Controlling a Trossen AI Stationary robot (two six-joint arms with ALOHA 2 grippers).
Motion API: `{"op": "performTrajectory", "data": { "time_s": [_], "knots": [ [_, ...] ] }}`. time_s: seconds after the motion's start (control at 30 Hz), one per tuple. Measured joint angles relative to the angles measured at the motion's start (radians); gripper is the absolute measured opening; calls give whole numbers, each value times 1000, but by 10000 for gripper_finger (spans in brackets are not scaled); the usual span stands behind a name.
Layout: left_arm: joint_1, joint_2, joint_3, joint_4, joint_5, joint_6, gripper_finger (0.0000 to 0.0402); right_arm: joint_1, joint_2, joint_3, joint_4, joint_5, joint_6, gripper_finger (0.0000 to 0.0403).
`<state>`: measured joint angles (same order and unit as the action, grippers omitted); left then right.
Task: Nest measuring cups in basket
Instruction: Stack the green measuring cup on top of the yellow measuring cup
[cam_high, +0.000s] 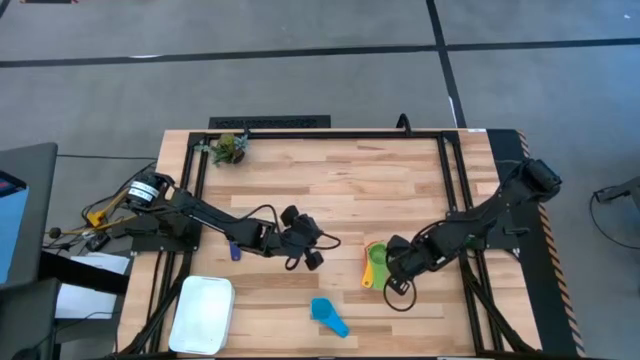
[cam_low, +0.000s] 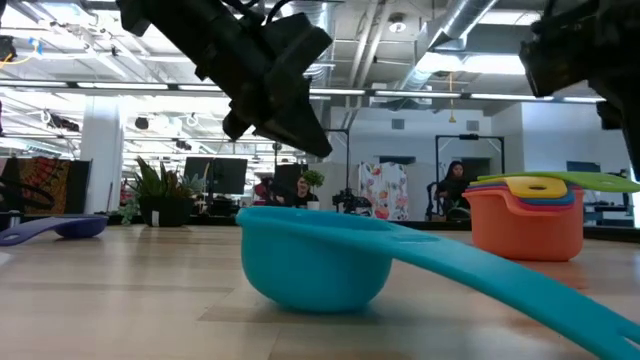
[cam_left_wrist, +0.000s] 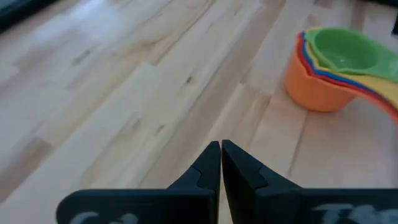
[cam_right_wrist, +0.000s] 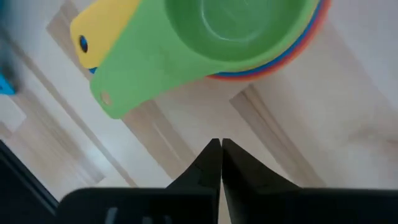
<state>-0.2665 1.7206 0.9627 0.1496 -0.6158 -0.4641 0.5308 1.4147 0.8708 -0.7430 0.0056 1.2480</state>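
Cups still outside basket, both tools pressed together, empty.
Left to right on desk: white basket at near-left corner, dark blue cup, left tool, light blue cup, nested stack beside right tool. The low and left wrist views show the stack's orange base; the high view shows mainly its green top.

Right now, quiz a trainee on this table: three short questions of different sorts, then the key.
1. True or false: the nested stack sits in the basket.
2. Which cup tops the stack? A red, B green, C yellow.
3. Which cup lies alone between the left gripper and the table's front edge?

Key: 1 false, it stands on the table, by the right gripper; 2 B; 3 the light blue cup.
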Motion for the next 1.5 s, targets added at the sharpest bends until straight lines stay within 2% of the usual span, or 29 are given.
{"op": "performTrajectory", "data": {
  "time_s": [0.13, 0.2, 0.3, 0.67, 0.83, 1.17, 1.5],
  "knots": [
    [-8, 61, 0, 84, 46, -46, 4, 7, 1, -35, 95, 2, 12, 25],
    [-14, 116, 15, 189, 106, -22, 4, 7, 1, -37, 132, 2, 4, 21],
    [-16, 190, 51, 262, 188, 7, 4, 6, 1, -38, 161, 6, -8, 19],
    [-15, 400, 267, 261, 328, 68, 4, 15, 5, -38, 147, 22, -10, 18],
    [-15, 422, 315, 226, 329, 97, 4, 17, 49, -38, 166, 21, -16, 20],
    [-14, 434, 343, 217, 373, 121, 4, 2, 97, -38, 336, 10, -105, 19],
    [-14, 434, 343, 228, 376, 124, 4, -25, 96, -6, 345, 39, -175, 25]
  ]
}}
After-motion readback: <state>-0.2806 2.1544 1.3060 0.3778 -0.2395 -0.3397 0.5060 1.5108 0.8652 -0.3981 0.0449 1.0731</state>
